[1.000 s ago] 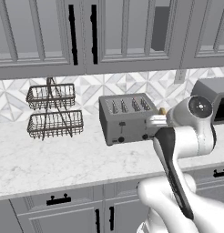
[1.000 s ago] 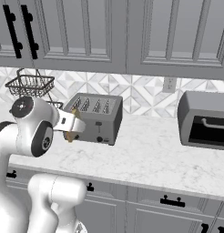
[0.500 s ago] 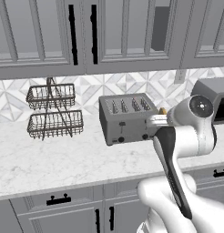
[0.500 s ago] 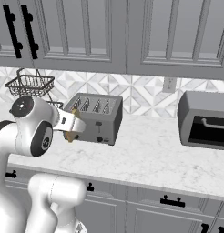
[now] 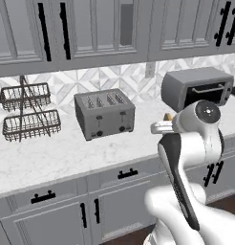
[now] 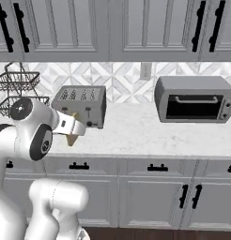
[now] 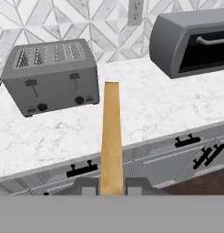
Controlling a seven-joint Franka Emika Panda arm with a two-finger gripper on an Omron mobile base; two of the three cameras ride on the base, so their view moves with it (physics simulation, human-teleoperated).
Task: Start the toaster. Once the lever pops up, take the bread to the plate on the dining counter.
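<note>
The toaster [image 7: 52,75] looks like matt brushed grey metal, and the bread [image 7: 111,136] is a smooth, flat orange-brown. The worktop [image 5: 57,153] is white veined marble; the wire basket rack [image 5: 28,112] is thin dark metal.

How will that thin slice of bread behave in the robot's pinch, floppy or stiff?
Probably stiff: the bread sticks straight out from the gripper without sagging. Likely light, since a pinch at one end holds it. Being so thin, it might snap or slip if knocked against the toaster.

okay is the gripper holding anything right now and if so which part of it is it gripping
Yes. The gripper is holding the bread slice, pinched across its flat faces at the near end; the rest sticks out ahead toward the counter.
</note>
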